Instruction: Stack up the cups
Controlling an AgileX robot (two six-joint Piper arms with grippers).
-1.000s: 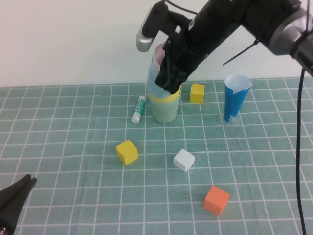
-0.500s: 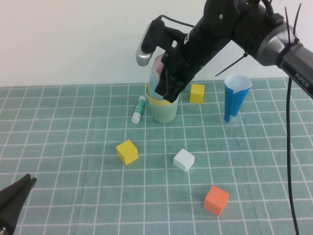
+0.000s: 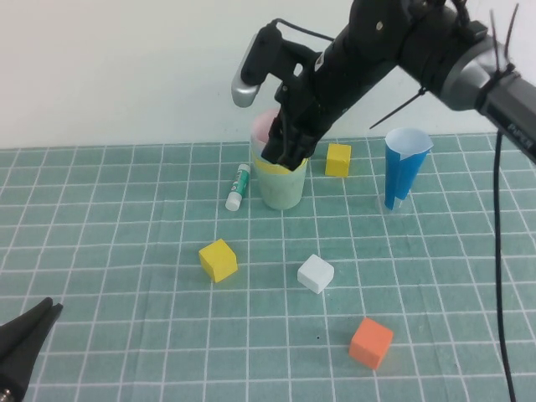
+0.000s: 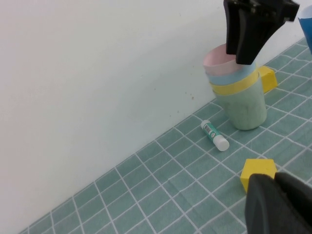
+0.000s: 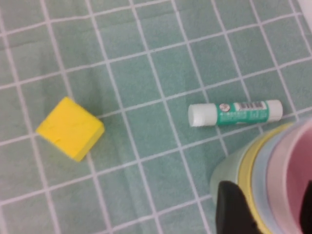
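**Pink cup now seated deep in the stack**

Compared with a second ago, the right arm has lowered: the light blue cup with the pink one in it, then riding high above the yellow cup, now sits well down inside that, only its rim showing. The right pincer [image 3: 285, 149] remains at the stack's mouth, one finger [image 5: 235, 210] outside the rims; it has let go. The stack stands upright at the counter's far edge by the wall: pale green cup [image 3: 281, 188] at the bottom, yellow cup [image 3: 280, 167] as a band above it, blue, then pink.

The counter [image 3: 126, 243] is covered in a teal cloth with a white grid; behind it rises a plain white wall [image 3: 117, 67].

The left pincer [image 3: 23, 343] has not shifted, low at the near left corner with its tips together.

A dark blue paper cone [image 3: 404, 170] stands right of the stack, a glue stick [image 3: 238, 187] lies just left of it, and a small yellow cube [image 3: 337, 159] sits behind it on the right. Nearer lie a yellow cube [image 3: 218, 260], a white cube [image 3: 315, 274] and an orange cube [image 3: 370, 342].
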